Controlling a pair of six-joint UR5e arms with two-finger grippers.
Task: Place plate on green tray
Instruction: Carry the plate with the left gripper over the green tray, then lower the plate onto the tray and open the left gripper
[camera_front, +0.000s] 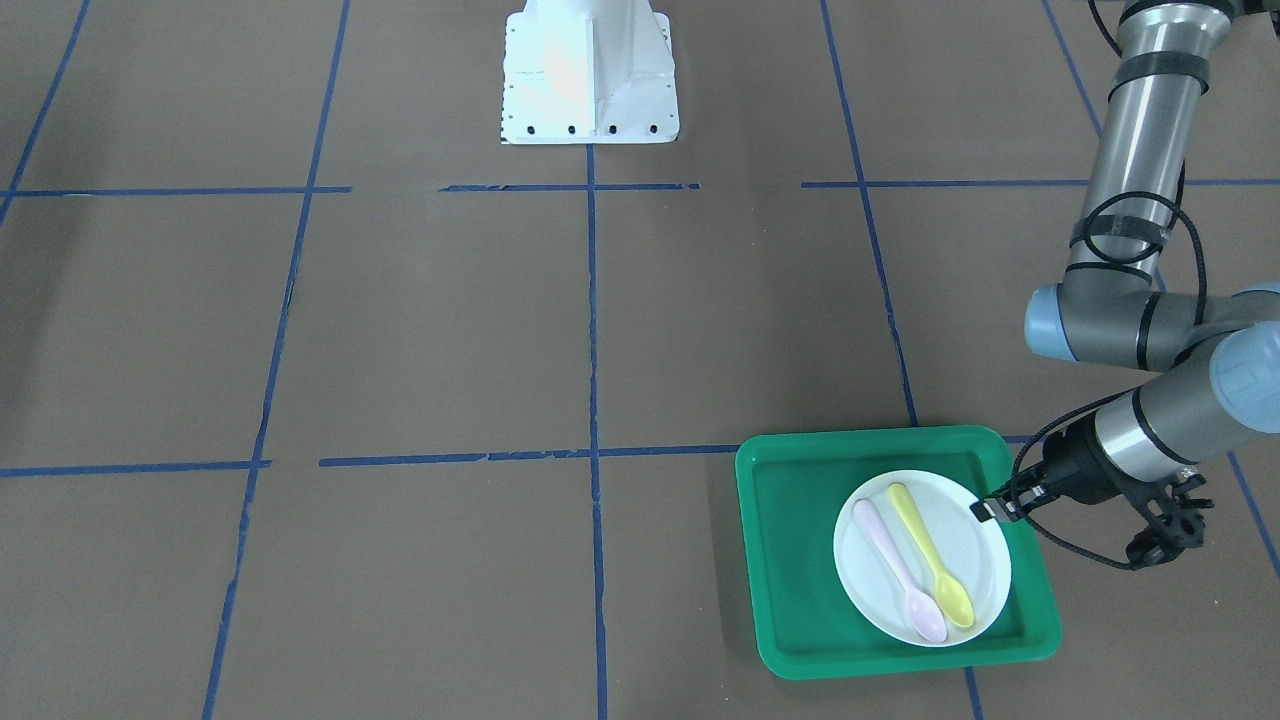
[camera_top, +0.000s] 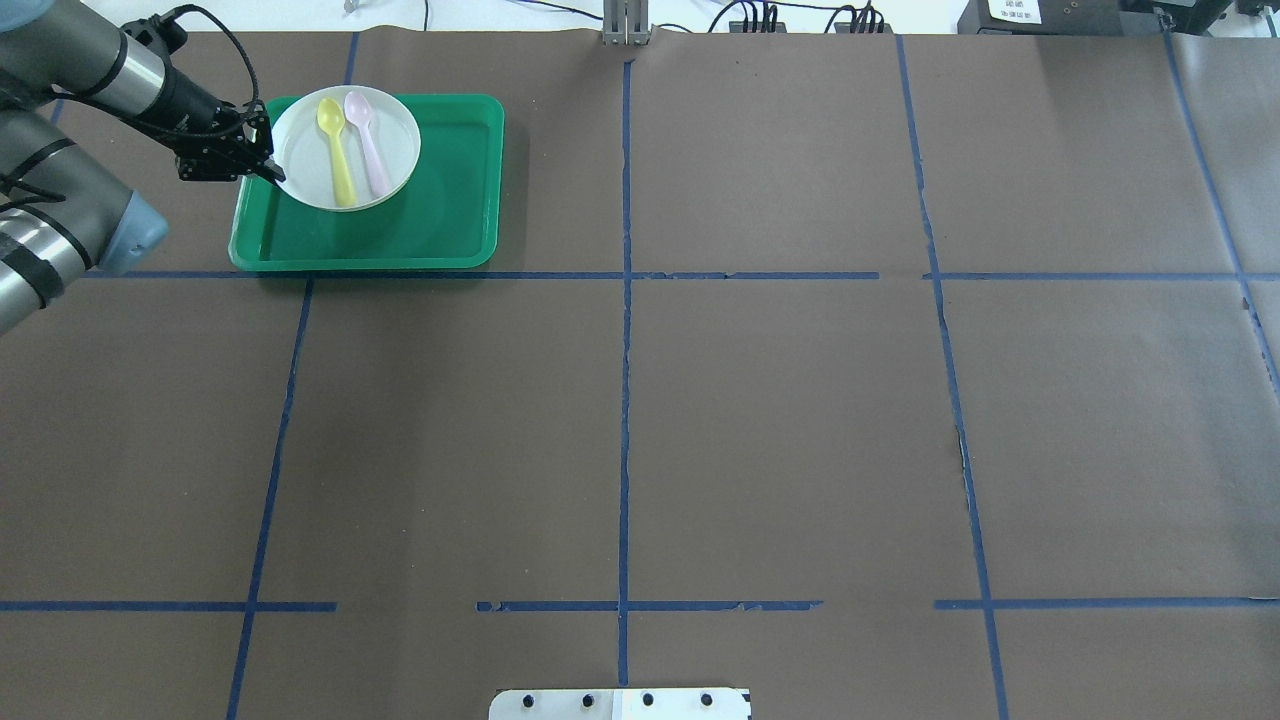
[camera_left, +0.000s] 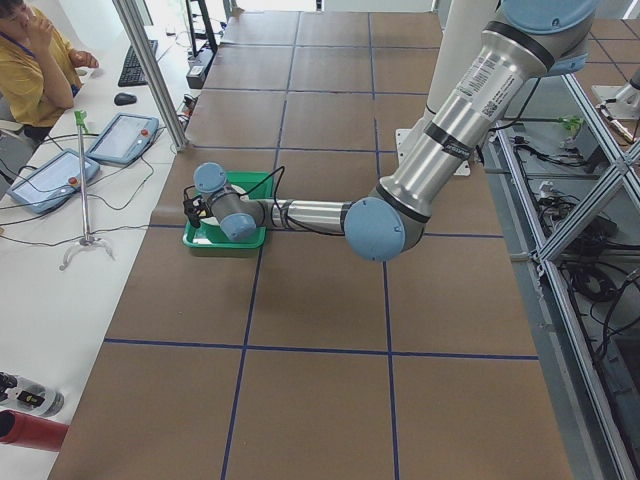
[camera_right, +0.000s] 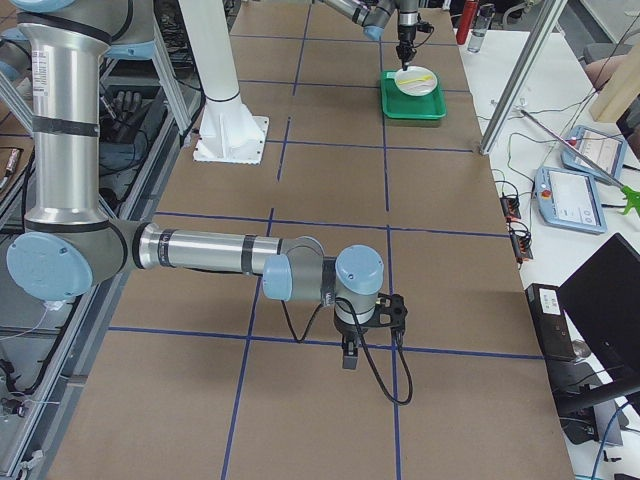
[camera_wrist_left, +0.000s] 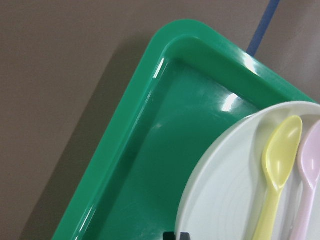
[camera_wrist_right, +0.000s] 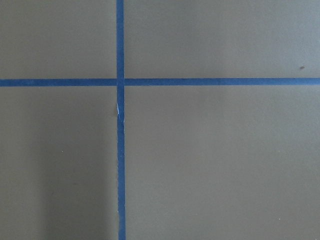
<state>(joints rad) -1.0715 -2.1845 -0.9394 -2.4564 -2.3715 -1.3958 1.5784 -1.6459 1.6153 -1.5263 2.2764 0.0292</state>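
Blue-taped brown surface is seen under right fingers, state untellable; left fingers are clamped on the small round white plastic plate, over the large green plastic tray.

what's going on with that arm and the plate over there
The left gripper is pinching the rim of a white plate that carries a yellow spoon and a pink spoon. The plate lies within the green tray, toward one end. Whether it is resting on the tray or held just above it is hard to tell. The right gripper hangs over the table far from the tray, taking no part.
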